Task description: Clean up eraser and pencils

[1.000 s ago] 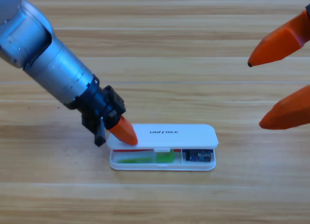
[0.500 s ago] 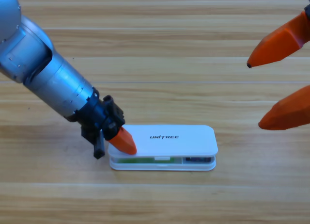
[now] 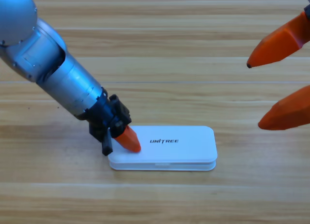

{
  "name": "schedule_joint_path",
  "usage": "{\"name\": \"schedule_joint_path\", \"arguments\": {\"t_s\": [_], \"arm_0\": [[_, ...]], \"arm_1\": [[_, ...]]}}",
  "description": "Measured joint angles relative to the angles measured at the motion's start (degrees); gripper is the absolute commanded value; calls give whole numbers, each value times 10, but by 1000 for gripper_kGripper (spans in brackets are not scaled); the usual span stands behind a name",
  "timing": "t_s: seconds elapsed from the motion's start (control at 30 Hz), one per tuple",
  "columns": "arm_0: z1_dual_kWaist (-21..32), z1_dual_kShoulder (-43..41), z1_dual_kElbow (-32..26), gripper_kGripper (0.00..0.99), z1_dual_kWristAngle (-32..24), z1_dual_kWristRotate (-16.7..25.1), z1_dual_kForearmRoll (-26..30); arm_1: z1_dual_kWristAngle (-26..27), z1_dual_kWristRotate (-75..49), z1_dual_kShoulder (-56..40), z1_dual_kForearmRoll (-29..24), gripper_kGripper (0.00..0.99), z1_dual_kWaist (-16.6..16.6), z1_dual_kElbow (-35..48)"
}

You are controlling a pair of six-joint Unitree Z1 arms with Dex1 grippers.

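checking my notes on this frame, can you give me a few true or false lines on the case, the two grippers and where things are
1. The white case lies with its lid down. True.
2. The left gripper hangs high above the table, away from the case. False: its orange tip rests on the left end of the lid.
3. The right gripper is at the picture's right edge, jaws spread apart. True.
4. The right gripper holds a pencil. False: nothing is between its jaws.
5. The eraser and pencils lie loose on the wooden table. False: none shows on the wood, and the shut case hides whatever is inside.
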Motion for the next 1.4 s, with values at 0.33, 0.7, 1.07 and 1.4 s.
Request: {"name": "schedule_joint_path", "arguments": {"t_s": [0.33, 0.7, 1.07, 1.4], "arm_0": [[-6, 9, -4, 0, 1, 0, -2], [-28, 11, -3, 0, 9, 0, -18], [-1, -29, -167, 990, 26, -24, 151], [175, -190, -299, 990, 96, -110, 154]], "arm_1": [[0, 0, 0, 0, 976, 0, 0], [0, 0, 1, 0, 976, 0, 0], [0, 0, 3, 0, 976, 0, 2], [0, 0, 3, 0, 976, 0, 2]]}}
